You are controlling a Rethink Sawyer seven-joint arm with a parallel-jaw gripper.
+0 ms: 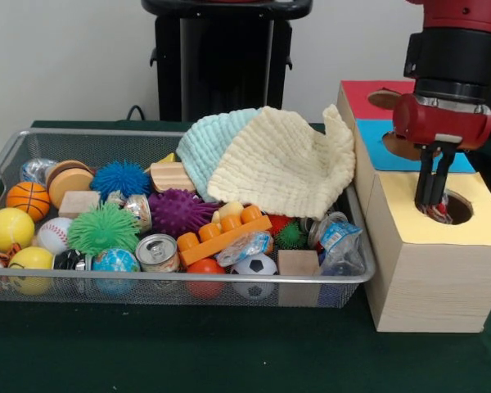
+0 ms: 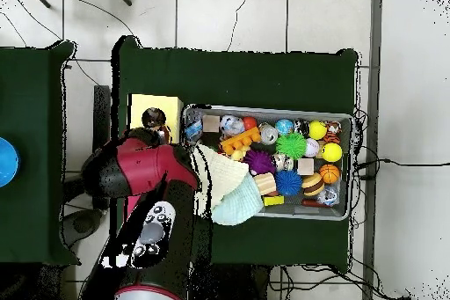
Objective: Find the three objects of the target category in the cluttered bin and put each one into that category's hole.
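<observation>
The wire mesh bin (image 1: 188, 278) holds several balls, spiky toys, cans, wooden blocks and an orange brick (image 1: 221, 233). It also shows in the overhead view (image 2: 264, 108). To its right stands the wood-grain box with the pale yellow top (image 1: 487, 229) and its round hole (image 1: 465, 209). My gripper (image 1: 435, 209) hangs down at a tilt with its tips at the hole's left rim. The fingers (image 1: 426, 184) stand close together on a small reddish object (image 1: 440, 215) at the hole's mouth. In the overhead view the arm covers the gripper, and the hole (image 2: 155, 119) shows something brown in it.
A pale yellow cloth (image 1: 286, 164) and a light blue cloth (image 1: 209, 143) drape over the bin's back right corner and lean on the box. The blue-topped section (image 1: 375, 147) and red-topped section (image 1: 358, 94) lie behind the yellow one. Green cloth (image 1: 229, 352) covers the table.
</observation>
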